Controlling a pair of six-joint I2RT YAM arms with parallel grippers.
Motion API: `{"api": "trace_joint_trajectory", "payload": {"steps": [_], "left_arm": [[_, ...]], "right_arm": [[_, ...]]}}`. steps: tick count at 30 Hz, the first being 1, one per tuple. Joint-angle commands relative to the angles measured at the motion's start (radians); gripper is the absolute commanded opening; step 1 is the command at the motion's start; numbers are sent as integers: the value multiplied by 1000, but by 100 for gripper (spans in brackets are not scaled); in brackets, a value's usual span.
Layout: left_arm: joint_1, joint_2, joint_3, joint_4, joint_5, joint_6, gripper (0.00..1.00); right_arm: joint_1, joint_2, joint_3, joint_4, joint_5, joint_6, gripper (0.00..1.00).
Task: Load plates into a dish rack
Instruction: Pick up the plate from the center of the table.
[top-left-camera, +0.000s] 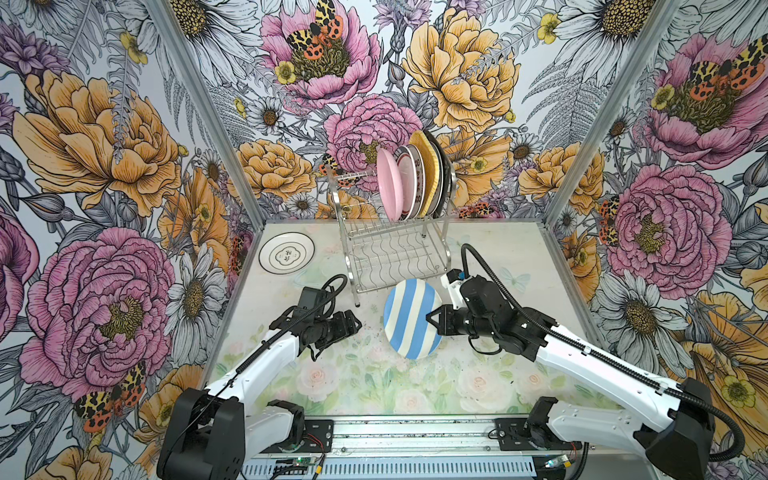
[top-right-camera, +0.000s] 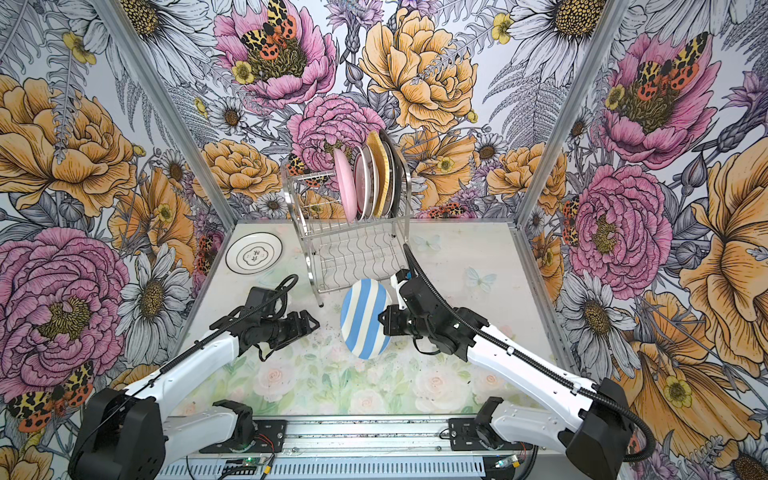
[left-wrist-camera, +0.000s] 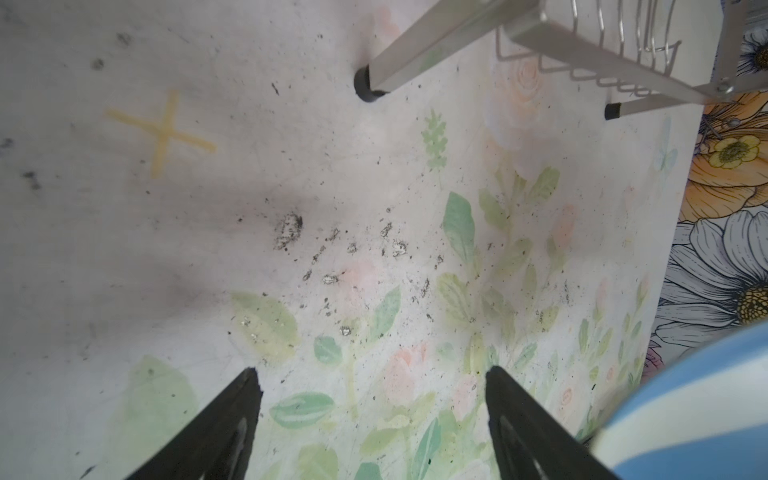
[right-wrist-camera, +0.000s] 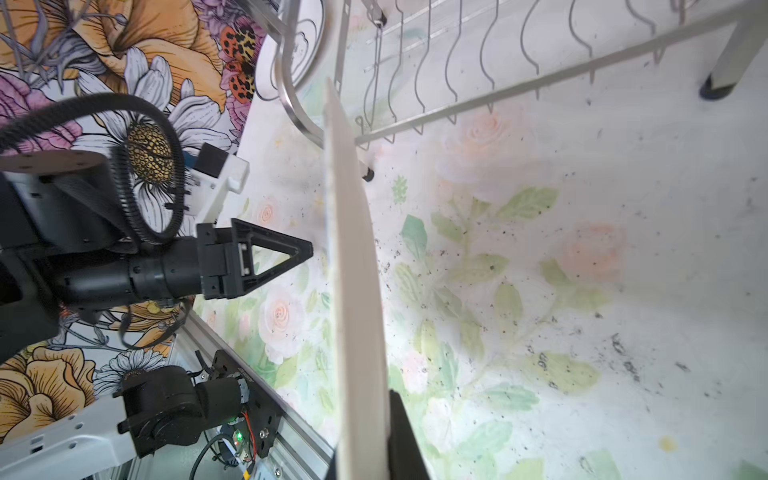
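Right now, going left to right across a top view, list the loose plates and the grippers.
From the left: white ringed plate → left gripper → blue-white striped plate → right gripper, shut on that plate's rim.

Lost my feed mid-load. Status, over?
Right gripper shut on striped plate, near upright, before dish rack. Left gripper open, empty. Ringed plate on table. Nothing blocking.

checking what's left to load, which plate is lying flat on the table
The white plate with dark rings, left of the dish rack. The blue-white striped plate is held on edge by the right gripper; the rest stand in the rack.
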Motion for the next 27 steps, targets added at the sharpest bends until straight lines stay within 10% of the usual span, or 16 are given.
{"api": "trace_joint_trajectory", "payload": {"steps": [1,27], "left_arm": [[13,-3,27,10,-25,35,87],[52,-37,31,16,-14,32,94]], "right_arm": [[23,-25,123,-121,133,-63,0],[199,205,785,-311,462,-300,0]]}}
